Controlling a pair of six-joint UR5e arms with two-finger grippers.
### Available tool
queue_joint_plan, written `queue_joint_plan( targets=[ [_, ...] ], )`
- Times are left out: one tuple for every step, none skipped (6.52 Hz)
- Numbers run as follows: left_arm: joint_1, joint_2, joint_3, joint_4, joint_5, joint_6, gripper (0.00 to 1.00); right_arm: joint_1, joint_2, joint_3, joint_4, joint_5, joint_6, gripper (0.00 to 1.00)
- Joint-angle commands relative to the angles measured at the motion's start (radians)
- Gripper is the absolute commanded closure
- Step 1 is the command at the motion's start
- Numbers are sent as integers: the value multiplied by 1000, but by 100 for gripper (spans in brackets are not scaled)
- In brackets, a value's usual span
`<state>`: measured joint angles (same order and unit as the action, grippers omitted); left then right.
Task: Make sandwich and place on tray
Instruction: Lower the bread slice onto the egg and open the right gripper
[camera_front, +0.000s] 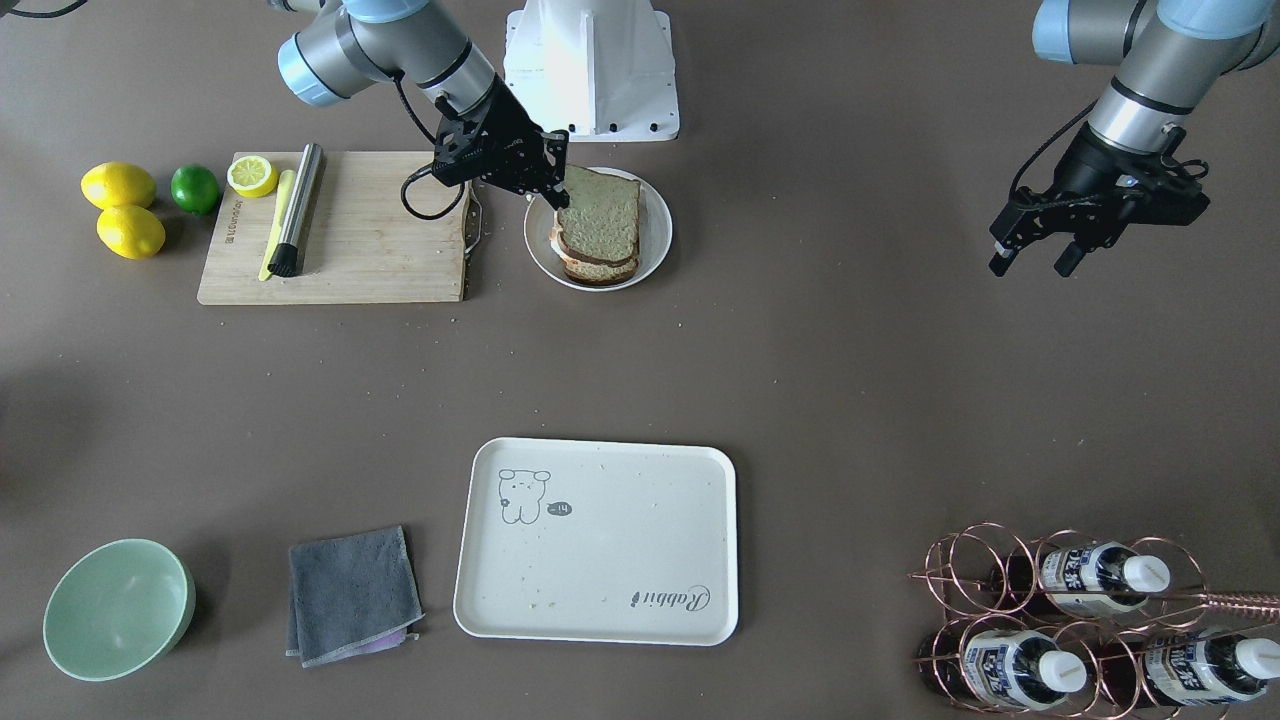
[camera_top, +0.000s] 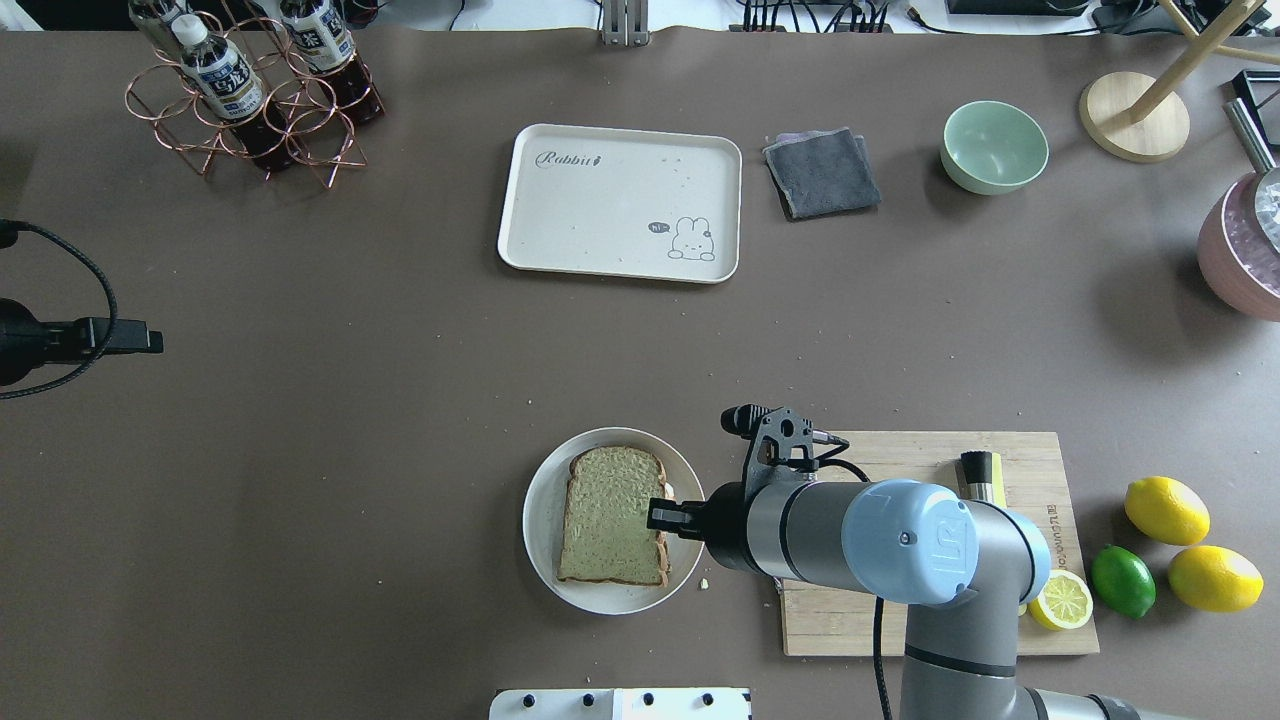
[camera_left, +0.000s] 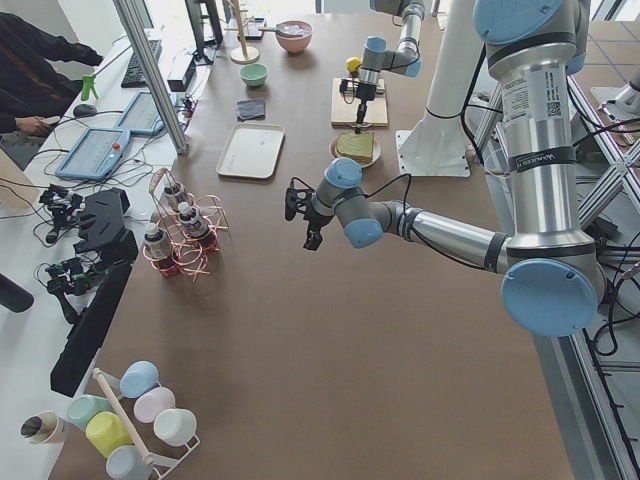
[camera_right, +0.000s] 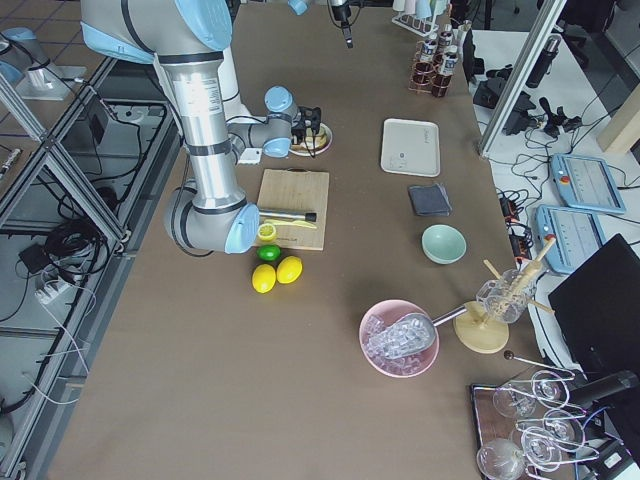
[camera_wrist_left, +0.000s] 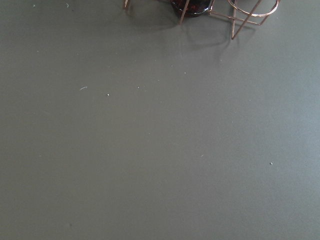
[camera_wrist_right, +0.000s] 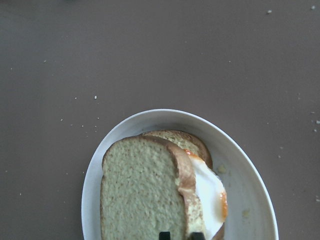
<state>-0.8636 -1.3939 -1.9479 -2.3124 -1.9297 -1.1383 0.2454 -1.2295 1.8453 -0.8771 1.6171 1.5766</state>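
The sandwich (camera_front: 598, 215), two brown-crusted bread slices with a white egg (camera_wrist_right: 210, 192) showing between them, lies on a small round white plate (camera_front: 655, 235). It also shows in the overhead view (camera_top: 612, 515) and the right wrist view (camera_wrist_right: 145, 195). My right gripper (camera_front: 558, 195) is at the sandwich's edge nearest the cutting board, its fingertips (camera_wrist_right: 164, 235) close together around the top slice's crust. The cream tray (camera_front: 600, 540) lies apart, near the table's far side, with only crumbs on it. My left gripper (camera_front: 1030, 265) hangs open and empty above bare table.
A wooden cutting board (camera_front: 370, 240) with a steel-handled tool (camera_front: 298, 205) and a lemon half (camera_front: 252, 175) lies beside the plate. Two lemons and a lime (camera_front: 195, 188) sit beyond it. A green bowl (camera_front: 118, 608), a grey cloth (camera_front: 352, 595) and a copper bottle rack (camera_front: 1080, 620) flank the tray.
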Motion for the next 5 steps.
queue_joint_plan(
  targets=[
    [0, -8, -3, -1, 0, -1, 3, 37, -4, 27, -2, 7, -3, 1],
    [0, -14, -3, -1, -2, -15, 3, 90, -8, 47, -6, 80, -3, 1],
    [18, -40, -6, -1, -2, -58, 3, 150, -28, 73, -5, 152, -3, 1],
    [70, -86, -5, -1, 8, -130, 3, 210, -68, 95, -8, 221, -1, 1],
    [157, -135, -3, -1, 67, -190, 3, 279, -102, 98, -5, 289, -3, 1]
  ],
)
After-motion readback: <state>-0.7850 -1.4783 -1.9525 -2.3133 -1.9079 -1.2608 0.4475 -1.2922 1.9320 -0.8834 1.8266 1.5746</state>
